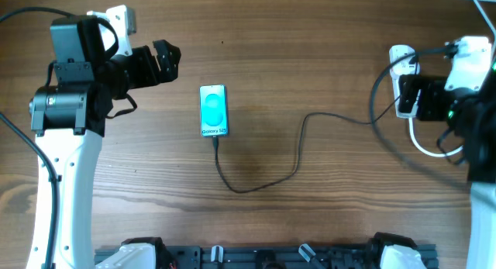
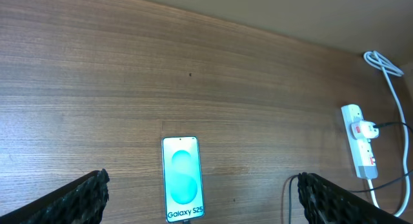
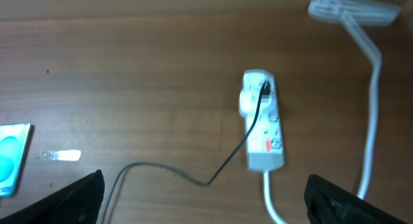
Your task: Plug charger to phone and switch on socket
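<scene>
Meanwhile the phone (image 1: 214, 110) is lying mid-way across the bench (image 1: 310, 52), charger (image 1: 298, 145) seemingly seated. The right pincer (image 3: 206, 195) is hovering wide and empty near the socket (image 3: 261, 121), where a glancing press risks shoving the strip instead of tripping its red switch (image 3: 268, 145).

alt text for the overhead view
A teal-screened phone lies flat, a thin black cable running from its lower end to a white power strip at right. The left gripper is open up-left of the phone; the right gripper hovers over the strip.
</scene>
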Tool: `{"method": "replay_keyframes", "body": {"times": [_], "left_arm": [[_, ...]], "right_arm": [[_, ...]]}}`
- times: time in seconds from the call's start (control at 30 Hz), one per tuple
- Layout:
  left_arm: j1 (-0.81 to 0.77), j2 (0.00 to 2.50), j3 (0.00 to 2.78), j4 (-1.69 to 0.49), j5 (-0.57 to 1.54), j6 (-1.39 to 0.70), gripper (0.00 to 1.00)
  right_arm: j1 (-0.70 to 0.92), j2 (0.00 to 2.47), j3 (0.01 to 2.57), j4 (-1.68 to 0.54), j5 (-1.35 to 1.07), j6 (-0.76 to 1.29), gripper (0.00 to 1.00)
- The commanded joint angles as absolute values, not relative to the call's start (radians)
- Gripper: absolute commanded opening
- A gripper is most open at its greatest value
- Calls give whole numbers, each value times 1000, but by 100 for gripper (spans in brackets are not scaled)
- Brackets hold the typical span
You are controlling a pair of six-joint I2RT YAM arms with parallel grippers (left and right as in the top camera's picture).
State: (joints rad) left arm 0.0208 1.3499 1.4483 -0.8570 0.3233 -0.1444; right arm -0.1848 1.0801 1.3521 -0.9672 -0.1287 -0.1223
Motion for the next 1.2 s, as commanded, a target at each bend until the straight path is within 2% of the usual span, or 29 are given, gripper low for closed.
{"method": "replay_keyframes", "body": {"times": [0.0, 0.13, 0.37, 0.53, 0.77, 1.17], "left_arm": [[25, 1343, 1453, -854, 332, -146, 100], [25, 1343, 1453, -854, 332, -146, 100], [25, 1343, 1453, -854, 332, -146, 100], [25, 1343, 1453, -854, 332, -146, 100], [25, 1343, 1453, -854, 332, -146, 100], [25, 1343, 1453, -854, 332, -146, 100]], "right_arm": [[-131, 942, 1274, -940, 0, -131, 100], [-127, 790, 1135, -816, 10, -217, 100], [-126, 486, 743, -254, -134, -206, 100], [-110, 305, 463, -19, -239, -206, 100], [-58, 155, 197, 119, -294, -207, 100], [-41, 3, 5, 155, -295, -206, 100]]}}
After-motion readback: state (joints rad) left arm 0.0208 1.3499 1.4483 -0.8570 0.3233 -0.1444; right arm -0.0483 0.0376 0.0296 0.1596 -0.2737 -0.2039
